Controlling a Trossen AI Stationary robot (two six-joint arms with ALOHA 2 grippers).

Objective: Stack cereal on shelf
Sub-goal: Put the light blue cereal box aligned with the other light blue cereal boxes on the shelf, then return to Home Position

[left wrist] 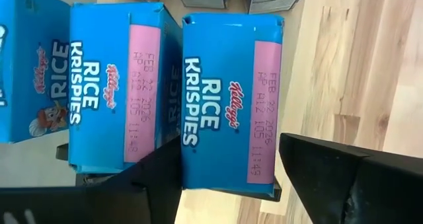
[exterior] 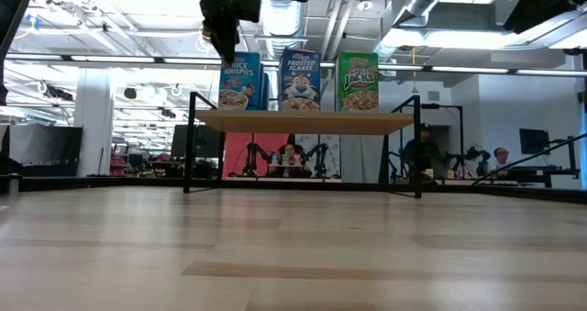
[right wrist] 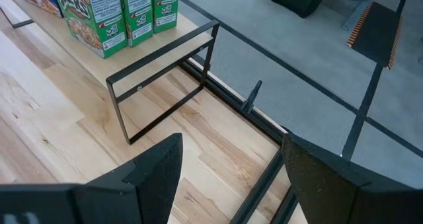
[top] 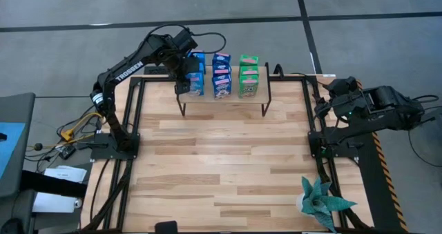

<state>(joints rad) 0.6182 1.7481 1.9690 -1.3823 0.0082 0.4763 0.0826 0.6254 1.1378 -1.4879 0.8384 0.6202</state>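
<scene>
Atop the shelf (top: 222, 97), cereal boxes stand in three rows: Rice Krispies boxes (left wrist: 228, 98), Frosted Flakes boxes (exterior: 299, 80) and green Apple Jacks boxes (top: 248, 75); three green ones show in the right wrist view, while counts of the other rows cannot be told. The left gripper (top: 185, 74) hangs over the Rice Krispies row, its fingers (left wrist: 344, 178) parted either side of the nearest box, one possibly touching it, with no firm grip visible. The right gripper (top: 330, 97), spread wide and empty, waits beside the table's edge.

Left gripper (top: 185, 79) reaches forward, fingers apart; right gripper (top: 330, 104) waits spread wide.
</scene>
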